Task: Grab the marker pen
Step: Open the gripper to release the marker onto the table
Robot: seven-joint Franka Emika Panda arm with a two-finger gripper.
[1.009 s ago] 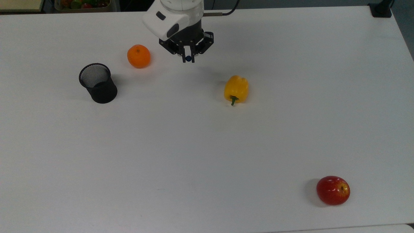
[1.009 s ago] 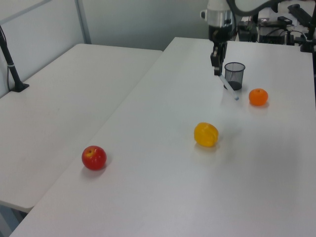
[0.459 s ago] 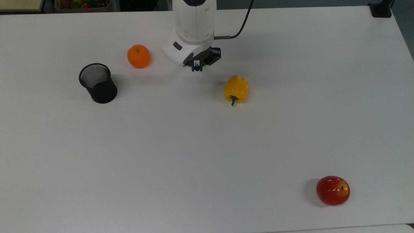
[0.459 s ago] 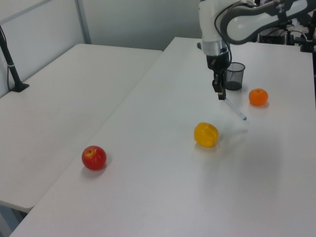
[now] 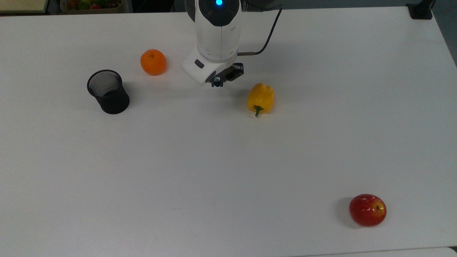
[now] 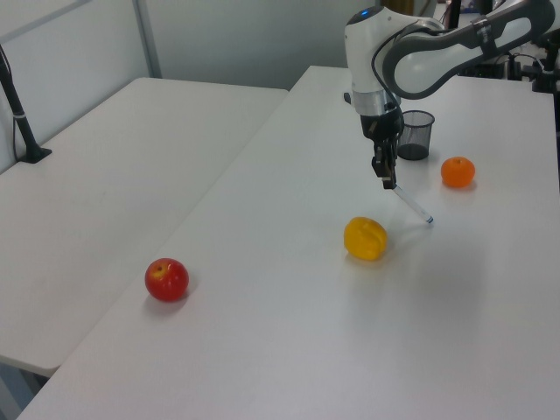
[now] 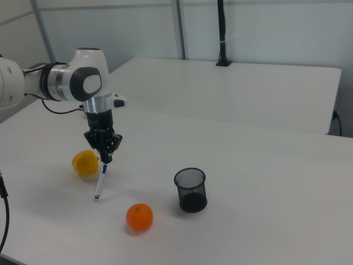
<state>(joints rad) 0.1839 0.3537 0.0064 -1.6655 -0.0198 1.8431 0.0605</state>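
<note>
The counter (image 5: pixel 214 171) lay mostly bare toward the top view's bottom edge. The gripper (image 7: pixel 105 157) clamped the marker pen (image 7: pixel 100 181) by one end; it hung slanting, its lower tip apparently just off the surface. One orange (image 5: pixel 153 61), one pepper (image 5: pixel 261 98), one apple (image 5: pixel 367 210), one mesh cup (image 5: pixel 108 91).

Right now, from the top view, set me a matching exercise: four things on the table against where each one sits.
Things:
1. marker pen
2. mesh cup
3. apple
4. orange

Places:
A. the top view's lower right
B. hanging from the gripper, beside the yellow pepper
C. the top view's far left
D. between mesh cup and arm

Pairs: 1-B, 2-C, 3-A, 4-D
</note>
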